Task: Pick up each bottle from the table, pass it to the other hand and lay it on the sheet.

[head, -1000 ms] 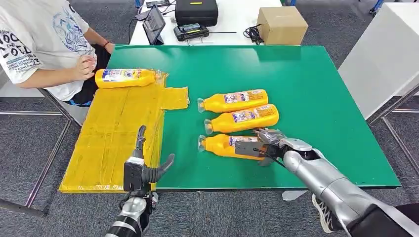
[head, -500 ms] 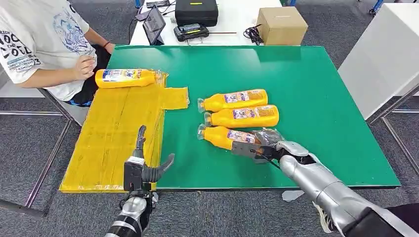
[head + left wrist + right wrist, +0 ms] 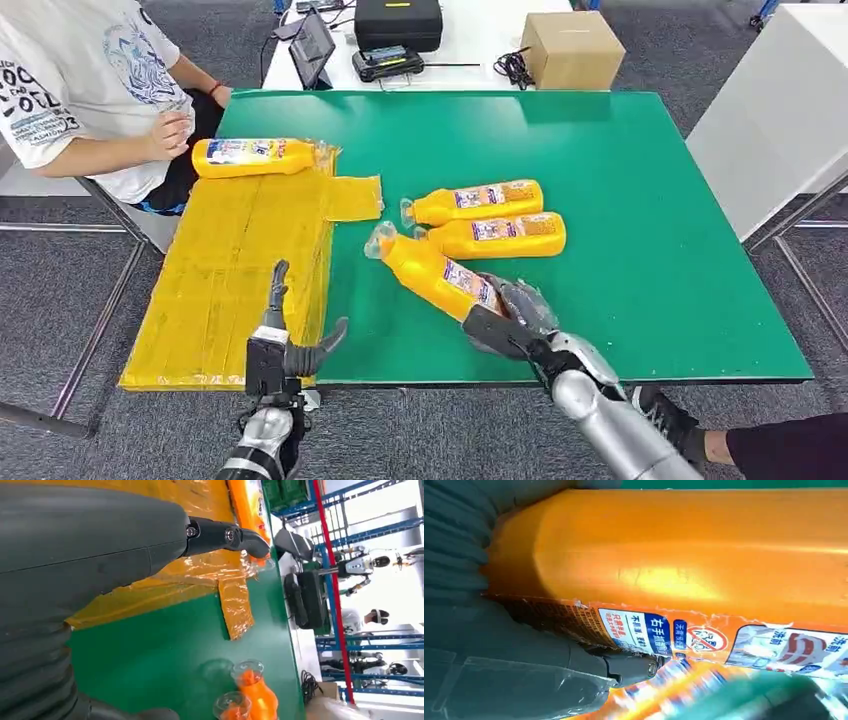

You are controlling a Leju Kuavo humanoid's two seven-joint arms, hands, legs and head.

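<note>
One bottle laid on yellow sheet; second bottle gripped in right hand, handover pending; left hand spread, empty; two bottles remain on table.

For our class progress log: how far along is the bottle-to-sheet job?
Done: one bottle lies on the yellow sheet. In hand: the right robot hand grips a second bottle, lifted and tilted; the open left robot hand waits. Left: that handover, plus two bottles on the green table.
</note>
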